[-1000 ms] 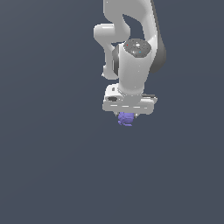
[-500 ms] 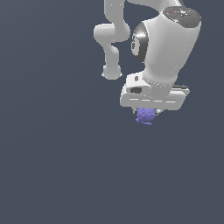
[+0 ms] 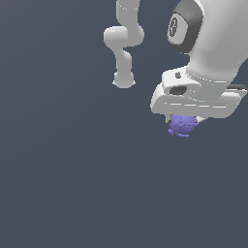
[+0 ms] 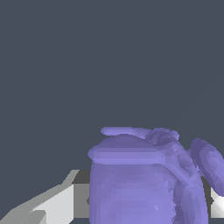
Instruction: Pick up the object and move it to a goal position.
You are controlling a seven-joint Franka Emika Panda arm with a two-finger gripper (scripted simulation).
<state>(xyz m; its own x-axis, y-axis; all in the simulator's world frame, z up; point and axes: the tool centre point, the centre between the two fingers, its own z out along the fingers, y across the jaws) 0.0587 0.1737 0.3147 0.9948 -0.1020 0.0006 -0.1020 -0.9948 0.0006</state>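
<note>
Backdrop (image 3: 63,184): flat, uniform dark slate-grey, on every side of the tool in the exterior view.
Backdrop texture: none visible; no edge, seam or shadow can be made out.
Wrist view backdrop (image 4: 109,57): the same plain grey, beyond the tool.
Other items: cannot tell of any.
</note>
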